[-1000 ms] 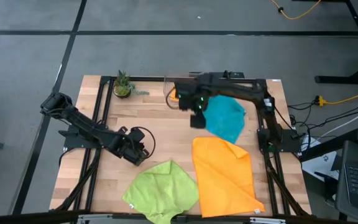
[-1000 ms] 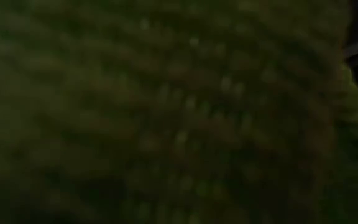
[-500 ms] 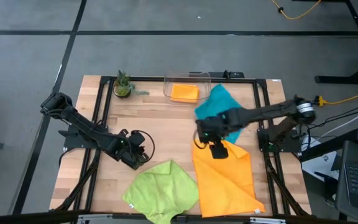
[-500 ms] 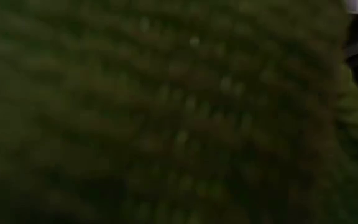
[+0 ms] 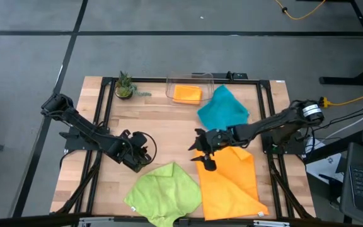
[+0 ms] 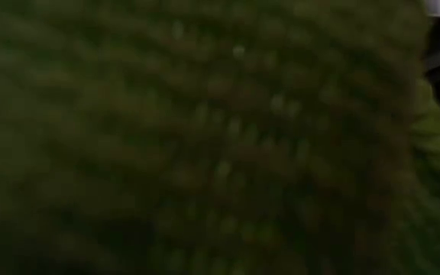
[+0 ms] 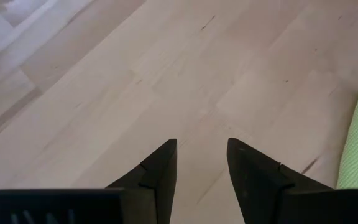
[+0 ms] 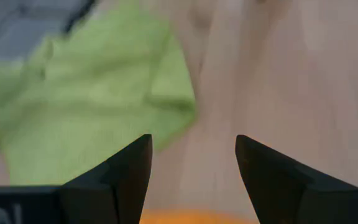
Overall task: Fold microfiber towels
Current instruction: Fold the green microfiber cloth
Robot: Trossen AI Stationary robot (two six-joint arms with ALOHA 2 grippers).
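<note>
The right gripper [image 5: 201, 151] hangs with jaws wide apart, empty, over the large orange towel's [image 5: 227, 181] corner. The left gripper [image 5: 145, 156] rests parted, empty, near the lime green towel [image 5: 164, 191].

Both arms low over the table, fingers parted.
The left gripper [image 5: 145, 153] rests toward 8 o'clock, arm reaching in from 9; the right gripper [image 5: 200, 151] hovers just past centre toward 4, its arm stretched from 3, jaws wide, empty.
</note>
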